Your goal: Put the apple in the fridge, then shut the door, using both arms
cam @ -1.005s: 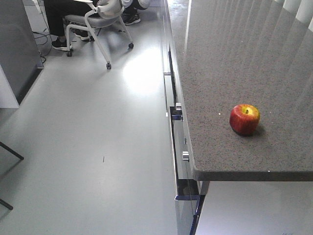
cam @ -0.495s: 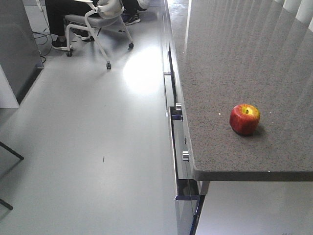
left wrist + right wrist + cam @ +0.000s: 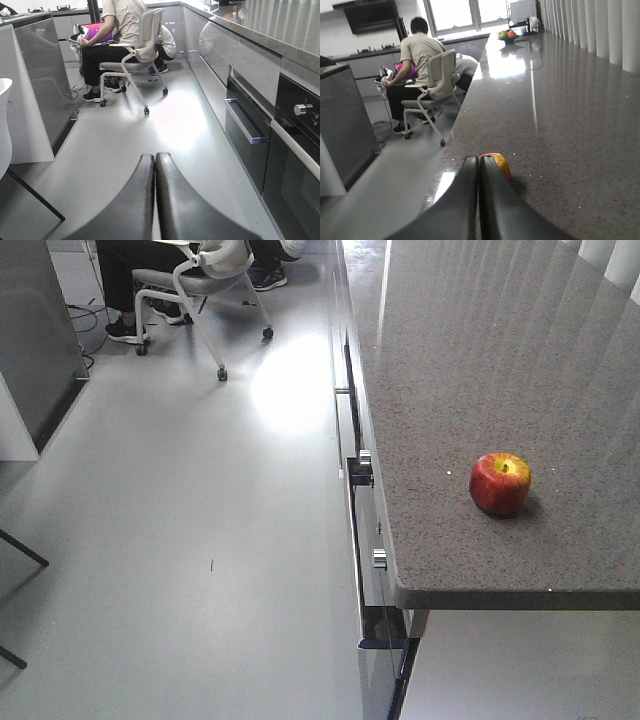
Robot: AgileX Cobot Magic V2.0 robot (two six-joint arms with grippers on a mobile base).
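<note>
The red apple (image 3: 500, 483), yellow around its stem, sits alone on the speckled grey countertop (image 3: 470, 360) near its front left corner. In the right wrist view my right gripper (image 3: 479, 159) is shut and empty above the counter, and the apple (image 3: 502, 166) peeks out just behind and right of its fingertips. My left gripper (image 3: 154, 156) is shut on nothing, high over the grey floor and facing down the aisle. Neither gripper shows in the front view. The fridge and its door are out of view.
Dark drawers and an oven front with knobs (image 3: 303, 109) and a handle (image 3: 245, 129) line the counter's side. A person sits on a wheeled chair (image 3: 134, 60) at the aisle's far end. A dark grey cabinet (image 3: 35, 330) stands at the left.
</note>
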